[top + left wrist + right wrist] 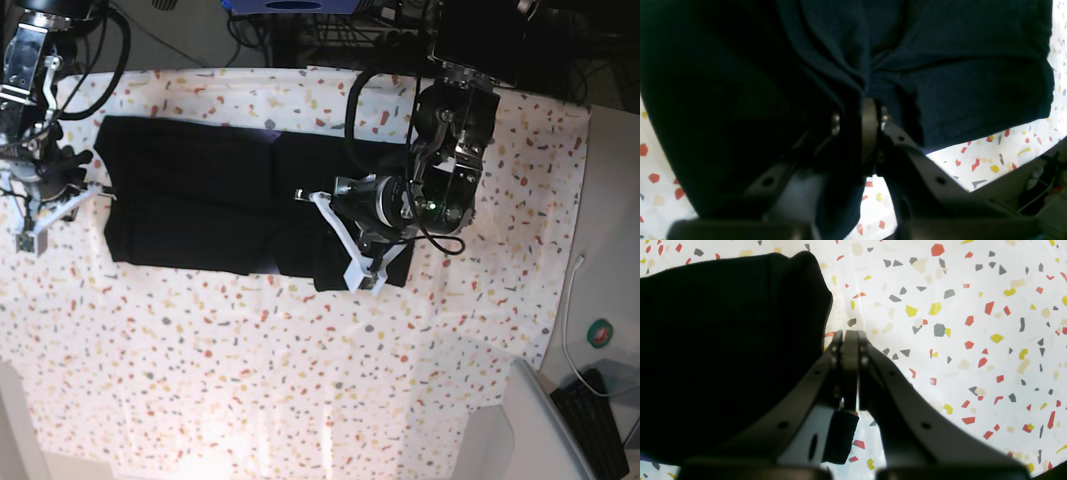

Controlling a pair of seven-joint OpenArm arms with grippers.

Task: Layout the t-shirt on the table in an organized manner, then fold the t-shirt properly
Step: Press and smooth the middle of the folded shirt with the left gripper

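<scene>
T-shirt (200, 200) lies black and bunched across the upper part of the counter (250, 370), stretched out long, flecked white cloth showing around it. Left jaws (368, 278) sit over the shirt's end on the base view's right, nearly closed, pinching a raised fold of the shirt between them; fabric drapes over and past the tips in the left wrist view. Right jaws (35, 235) are beside the shirt's opposite end, closed, nothing gripped. Right wrist view has the shirt's edge running behind those tips; can't tell if they touch it.
</scene>
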